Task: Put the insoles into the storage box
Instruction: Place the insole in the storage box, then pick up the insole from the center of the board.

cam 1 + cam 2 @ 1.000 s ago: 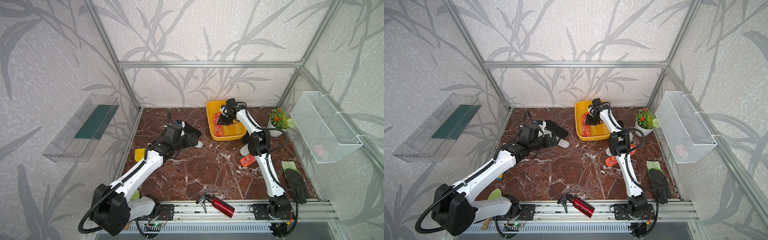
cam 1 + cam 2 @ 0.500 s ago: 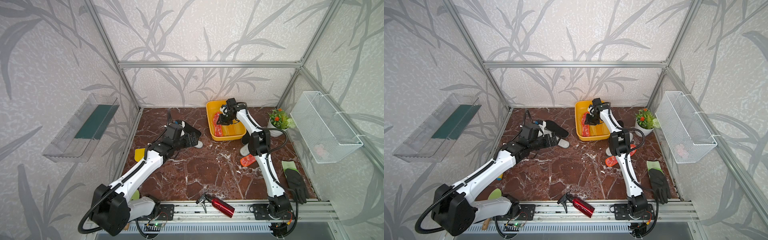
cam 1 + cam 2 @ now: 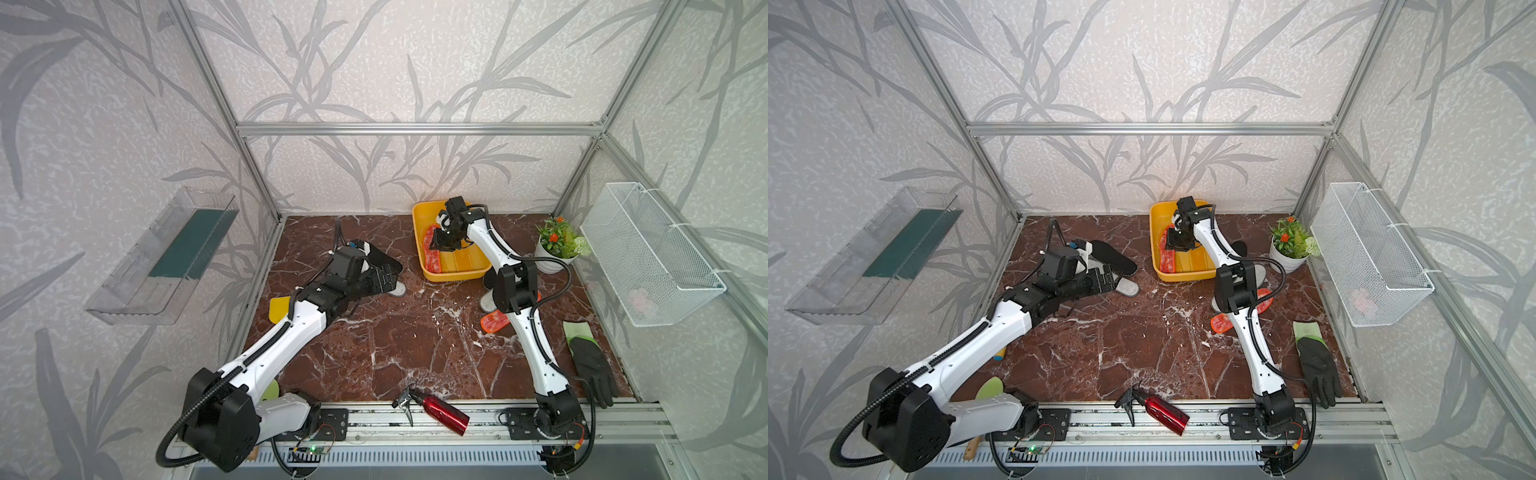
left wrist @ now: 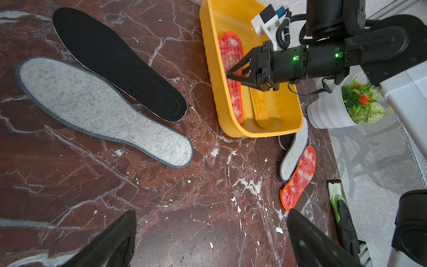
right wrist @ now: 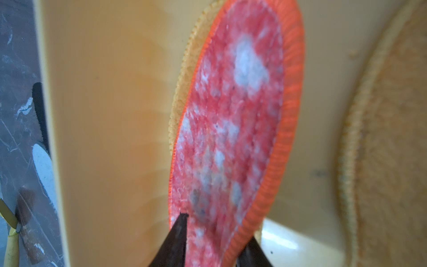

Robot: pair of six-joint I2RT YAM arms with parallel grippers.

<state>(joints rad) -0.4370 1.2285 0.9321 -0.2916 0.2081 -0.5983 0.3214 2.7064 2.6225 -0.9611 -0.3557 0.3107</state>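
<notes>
Clamping red insole [image 4: 231,48] in storage box [image 4: 290,111] beside plant [image 4: 360,101], right gripper [image 4: 231,75]; left gripper [image 4: 211,213] apart.

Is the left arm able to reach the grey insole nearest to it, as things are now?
Probably yes. The left arm's fingers hang open over that grey insole, and nothing covers it; the black insole lies alongside.

Robotics lab test cell, not a lived-in room. Boxed in by bare aluminium framing [image 3: 415,129] and leaf-print wall panels [image 3: 415,62] (same print on all three sides). Marble-look bench [image 3: 395,340] edged on the near side by a slotted metal rail [image 3: 365,419], with a left arm [image 3: 282,345] and a right arm [image 3: 536,345] bolted to it. Exposed circuit board [image 3: 309,449] and loose cabling just below. Clear tray [image 3: 137,291] hung on the left wall, wire basket [image 3: 665,270] on the right.
</notes>
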